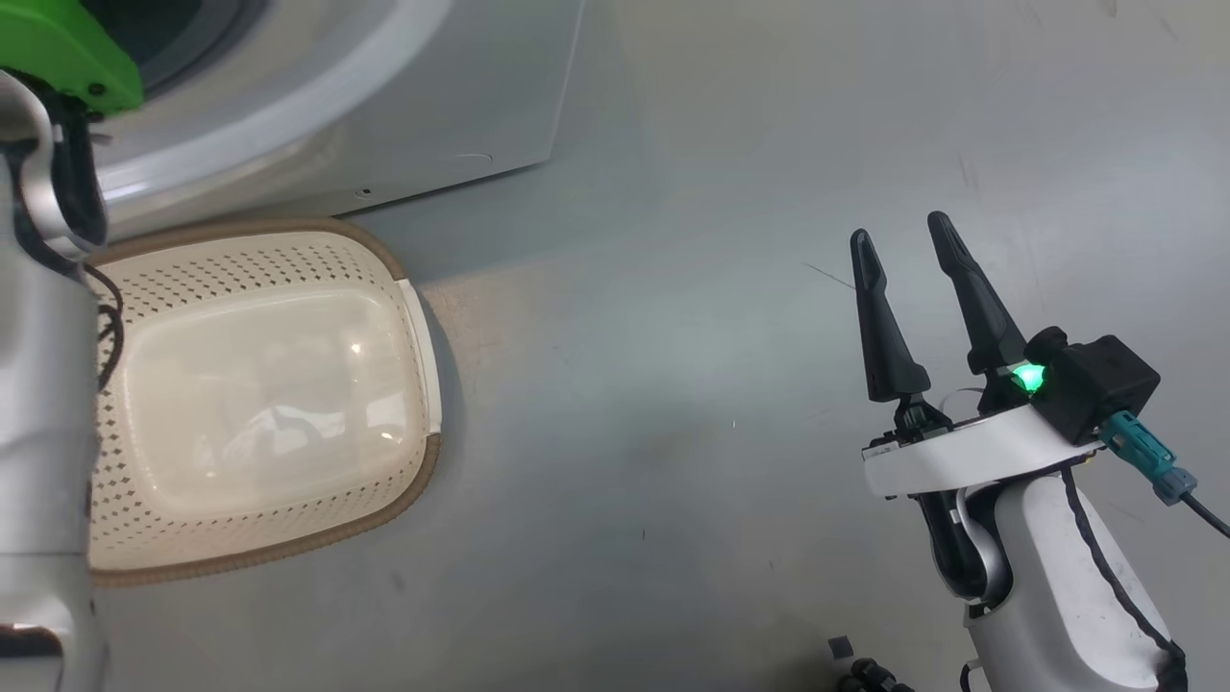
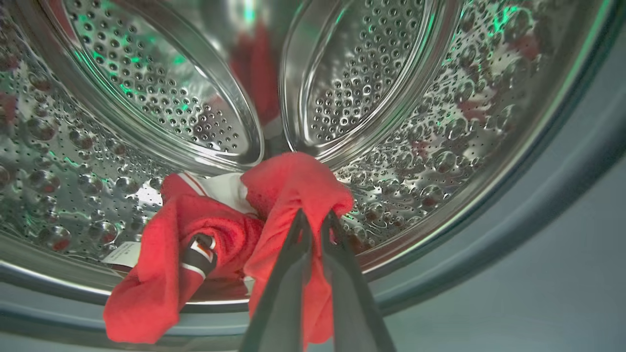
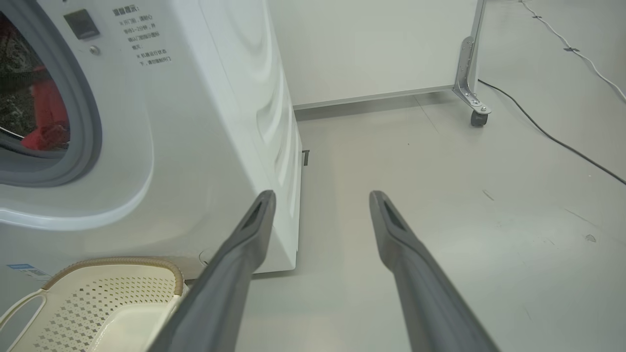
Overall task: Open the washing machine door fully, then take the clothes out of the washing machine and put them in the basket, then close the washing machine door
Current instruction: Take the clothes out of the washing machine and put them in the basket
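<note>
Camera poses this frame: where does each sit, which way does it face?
Head view: on the head, looking down at floor, basket and washing machine; right gripper and left forearm show.
Left wrist view: at the drum mouth, facing the clothes; left gripper shut on them.
Right wrist view: low, facing washing machine front and floor; own open fingers show.
Shared: basket in head and right wrist views.

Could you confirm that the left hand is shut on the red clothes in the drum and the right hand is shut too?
Not quite: the right hand is open, its jaws standing wide apart, as the head view shows. The rest holds: the left hand is shut on the red clothes in the drum.
</note>
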Robot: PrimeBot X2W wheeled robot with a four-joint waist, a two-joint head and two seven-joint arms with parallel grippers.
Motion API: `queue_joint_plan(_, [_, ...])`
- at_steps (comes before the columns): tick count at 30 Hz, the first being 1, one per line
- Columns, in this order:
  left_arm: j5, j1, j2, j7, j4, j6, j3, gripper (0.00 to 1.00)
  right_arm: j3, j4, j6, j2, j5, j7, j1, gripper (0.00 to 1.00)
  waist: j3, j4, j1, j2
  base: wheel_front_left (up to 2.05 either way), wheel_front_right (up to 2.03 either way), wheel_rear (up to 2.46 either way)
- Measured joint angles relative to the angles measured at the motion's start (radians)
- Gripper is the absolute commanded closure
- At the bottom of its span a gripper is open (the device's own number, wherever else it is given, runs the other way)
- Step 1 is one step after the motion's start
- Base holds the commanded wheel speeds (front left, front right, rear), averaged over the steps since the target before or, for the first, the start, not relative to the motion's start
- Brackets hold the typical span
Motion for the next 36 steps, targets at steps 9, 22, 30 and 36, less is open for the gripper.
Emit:
queue_joint_plan(9, [0.003, 0.103, -0.058, -0.147, -0.053, -0.012, -0.021, 1.0, -0.016, 0.011, 0.0, 0.0, -0.03, 0.0, 0.04, 0.0, -0.068, 0.034, 0.0, 0.0, 0.0, 0.0, 0.0])
queue_joint_plan(22, [0.019, 0.263, -0.093, -0.242, -0.161, -0.009, -0.024, 1.0, -0.022, 0.023, 0.0, 0.0, -0.056, 0.0, 0.107, 0.0, -0.193, 0.091, 0.0, 0.0, 0.0, 0.0, 0.0])
queue_joint_plan(30, [0.045, 0.354, -0.12, -0.245, -0.257, 0.003, -0.016, 1.0, -0.037, 0.026, 0.0, 0.0, -0.072, 0.0, 0.146, 0.0, -0.262, 0.12, -0.0001, 0.0, 0.0, 0.0, 0.0])
queue_joint_plan(36, [0.065, 0.418, -0.13, -0.247, -0.346, 0.011, -0.008, 1.0, -0.046, 0.026, 0.0, 0.0, -0.081, 0.0, 0.174, 0.0, -0.31, 0.139, -0.0001, 0.0, 0.0, 0.0, 0.0])
